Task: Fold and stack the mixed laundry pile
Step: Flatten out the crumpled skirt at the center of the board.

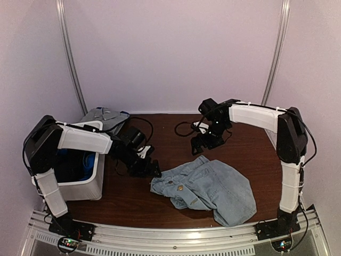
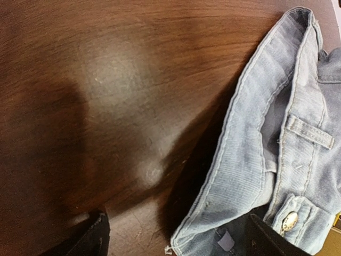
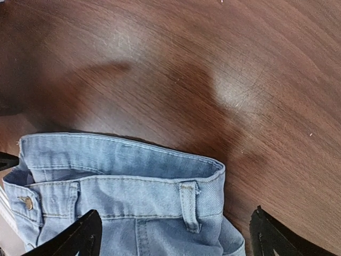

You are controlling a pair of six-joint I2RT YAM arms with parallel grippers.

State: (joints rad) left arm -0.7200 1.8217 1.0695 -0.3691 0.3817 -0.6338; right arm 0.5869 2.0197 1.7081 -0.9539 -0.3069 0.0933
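A pair of faded light-blue denim shorts (image 1: 205, 188) lies crumpled on the brown table (image 1: 245, 144) at front centre. My left gripper (image 1: 151, 169) is open just left of the waistband corner (image 2: 234, 176), one fingertip (image 2: 269, 240) over the denim, holding nothing. My right gripper (image 1: 206, 141) is open above the far edge of the shorts; its wrist view shows the waistband with a belt loop (image 3: 189, 205) between the fingertips (image 3: 85, 234). A pale grey-blue piece (image 1: 104, 116) lies on the table behind the bin. Bright royal-blue fabric (image 1: 88, 160) shows inside the bin.
A white plastic bin (image 1: 85, 184) stands at the left under my left arm. Black cables (image 1: 184, 128) loop in the air by the grippers. White walls close in on all sides.
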